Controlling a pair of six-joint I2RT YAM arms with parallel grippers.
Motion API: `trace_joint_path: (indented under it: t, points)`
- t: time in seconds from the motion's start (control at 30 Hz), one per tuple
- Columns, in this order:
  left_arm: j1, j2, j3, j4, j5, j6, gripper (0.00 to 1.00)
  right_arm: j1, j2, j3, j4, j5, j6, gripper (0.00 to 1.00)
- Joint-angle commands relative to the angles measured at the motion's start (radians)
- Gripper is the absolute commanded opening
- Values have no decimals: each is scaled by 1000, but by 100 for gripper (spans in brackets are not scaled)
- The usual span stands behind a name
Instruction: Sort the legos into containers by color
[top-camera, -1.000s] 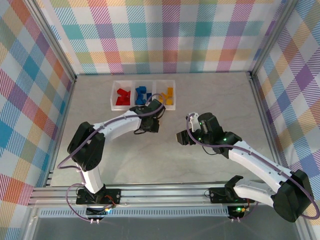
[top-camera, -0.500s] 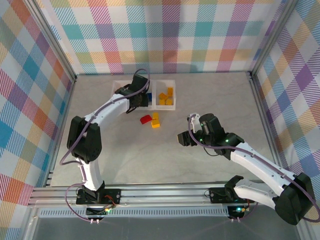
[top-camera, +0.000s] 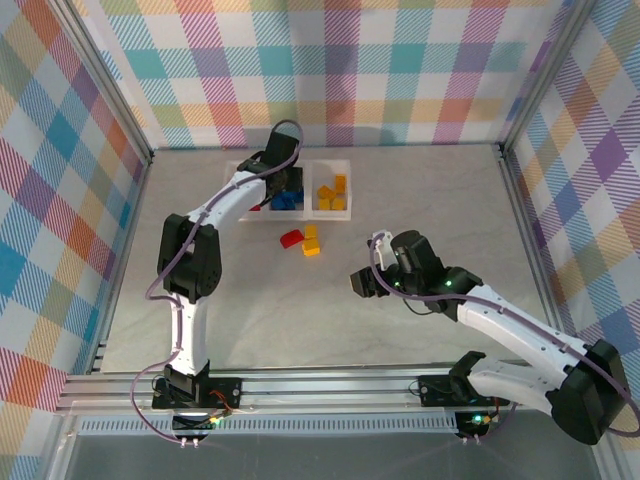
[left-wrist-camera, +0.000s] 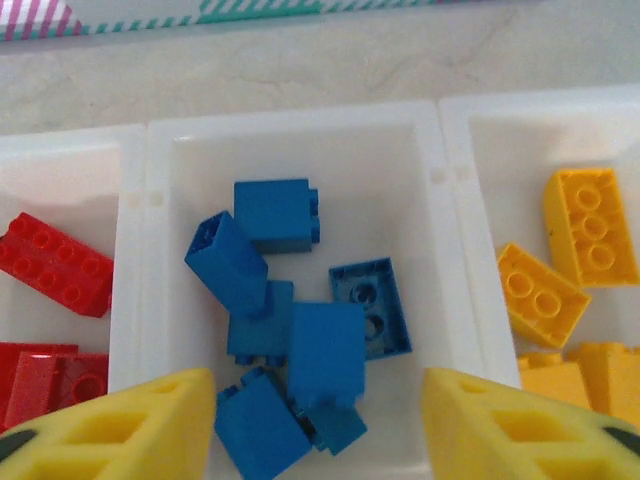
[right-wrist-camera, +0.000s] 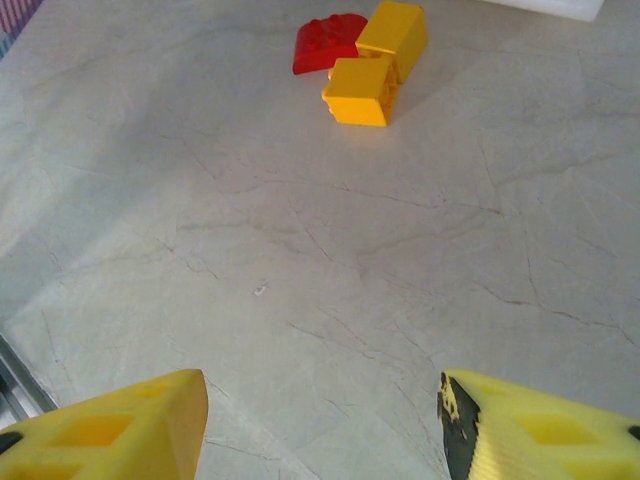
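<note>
Three loose legos (right-wrist-camera: 362, 90) sit on the table (right-wrist-camera: 300, 250), a red brick (right-wrist-camera: 328, 44) touching two yellow. They lie straight ahead of the right gripper (right-wrist-camera: 320, 405), slightly left of centre. Its jaws are parted and empty. Left gripper (left-wrist-camera: 315, 400), also spread and empty, hangs over the containers (left-wrist-camera: 440, 200), middle blue compartment. It is probably the nearer arm.

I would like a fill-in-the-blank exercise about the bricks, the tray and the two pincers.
The left pincer hangs over the ___ compartment of the tray, where the blue bricks lie. On the table lie one red brick and ___ yellow bricks. The right pincer is open and holds ___.
Missing words: middle; two; nothing.
</note>
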Motion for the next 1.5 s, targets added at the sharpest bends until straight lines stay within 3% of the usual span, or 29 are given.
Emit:
trace_joint_path:
  t: [0.0,0.13,0.4,0.63,0.97,1.13,1.47]
  points:
    - [15,-21,10,6,-6,-4,61,13,25,39,6,14,17,63]
    - [15,-132,-104,52,13,-23,62,17,57,51,23,26,19,64]
    - [15,-512,-525,179,85,-76,63,29,166,95,95,50,29,63]
    - [-4,-814,-754,142,120,-138,62,35,285,133,185,46,5,64]
    - [-231,-1232,-1014,32,-81,-241,62,37,477,207,313,37,-61,66]
    - [-254,-1335,-1047,28,-89,-234,62,44,581,270,338,119,-39,67]
    - [-266,-1360,-1112,81,35,-214,62,63,794,424,328,199,35,69]
